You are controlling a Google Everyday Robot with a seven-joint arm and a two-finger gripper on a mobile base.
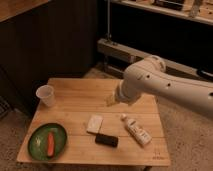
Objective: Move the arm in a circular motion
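Note:
My thick white arm [165, 87] reaches in from the right edge over the right half of the wooden table [75, 95]. It has rounded joints and small dark holes along its segments. Its pale yellowish tip, the gripper [110, 100], hangs above the table's middle, just behind the white packet [94, 123] and the black object [106, 140].
A clear plastic cup [45, 95] stands at the table's left. A green plate [40, 147] with an orange carrot [50, 143] sits at the front left. A white bottle [137, 130] lies at the front right. A metal rail [120, 52] and dark cabinets stand behind.

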